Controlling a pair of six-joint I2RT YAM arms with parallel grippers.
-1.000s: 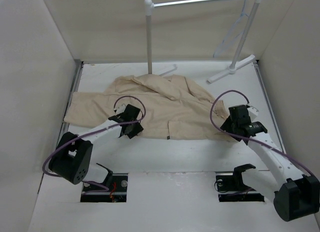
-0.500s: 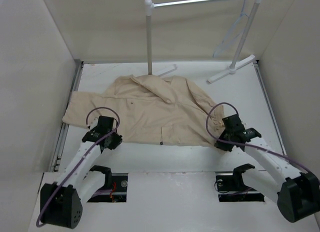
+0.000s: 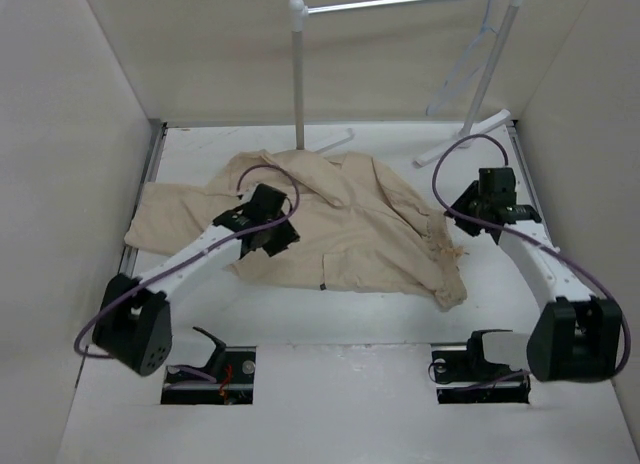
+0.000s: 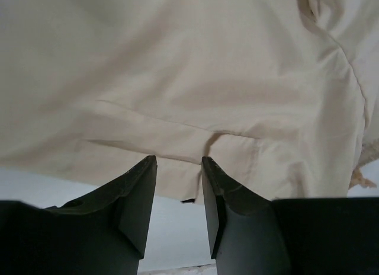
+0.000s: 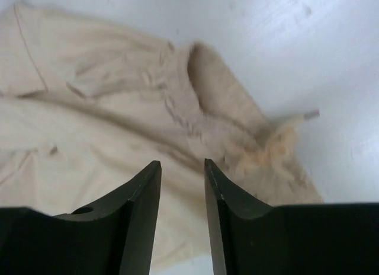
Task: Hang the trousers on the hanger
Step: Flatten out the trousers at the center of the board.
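Note:
The beige trousers (image 3: 340, 219) lie spread and rumpled on the white table, one leg reaching far left. Their gathered waist with a frayed drawstring (image 3: 452, 250) is at the right. My left gripper (image 3: 276, 234) is open and empty, hovering over the trousers' middle; its wrist view shows a pocket flap and hem (image 4: 195, 138) just past the fingertips (image 4: 149, 165). My right gripper (image 3: 473, 206) is open and empty, just right of the waist; its view looks down on the waist folds (image 5: 195, 91) and drawstring (image 5: 278, 146). The pale wire hanger (image 3: 470, 69) hangs from the rack at the back right.
A white tubular rack stands at the back, with a left post (image 3: 298, 74), a top bar (image 3: 400, 1) and a right post with feet (image 3: 465, 139). Beige walls close in the table's left, back and right. Two dark openings (image 3: 208, 372) sit by the arm bases.
My left arm swung from the trousers' front left edge to over their middle. My right arm moved back, away from the waist. The waist end now lies bunched toward the front right.

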